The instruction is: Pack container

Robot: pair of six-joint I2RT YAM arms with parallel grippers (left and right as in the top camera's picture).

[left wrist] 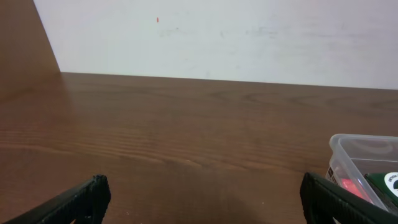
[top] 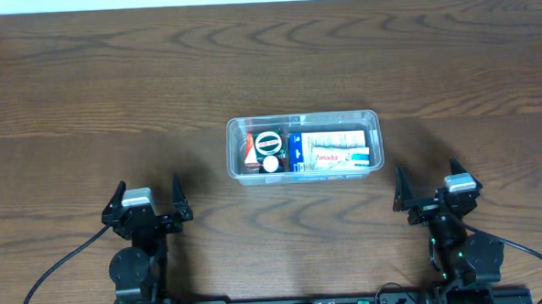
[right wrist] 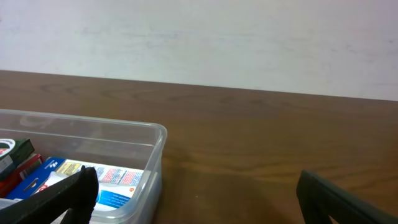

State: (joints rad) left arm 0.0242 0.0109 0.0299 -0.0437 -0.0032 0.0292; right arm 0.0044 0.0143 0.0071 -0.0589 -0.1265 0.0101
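Ahead of both claws, about midway between them on the table (top: pixel 84 78), the container (top: pixel 304 146) is sitting upright, and no lid is showing on it. You are looking at a tub that is already holding goods. A blue-and-white box (top: pixel 337 151) is lying flat in the half nearer the right claw (top: pixel 427 184). A dark green and red box (top: pixel 255 145) and a small white round thing (top: pixel 271 165) are filling the half nearer the left claw (top: pixel 148 192).

No loose item is showing outside the container in any view, so I am judging the packing as done or nearly done. What may be remaining is closing it, though nothing to close it with is appearing anywhere.

Both claws are hovering above the table, well apart from the container. Each is spread wide and gripping nothing.

The overhead view is giving you the whole layout and the contents from above. It is not telling you how deep things are sitting. The right wrist view is showing that: beyond its left finger, the blue-and-white box is lying below the rim behind the clear side. The left wrist view is catching only one corner of the container past its right finger, with a glimpse of red and green through the plastic. Between the left claw's fingers only bare table is showing; between the right claw's, the container's end is showing too.
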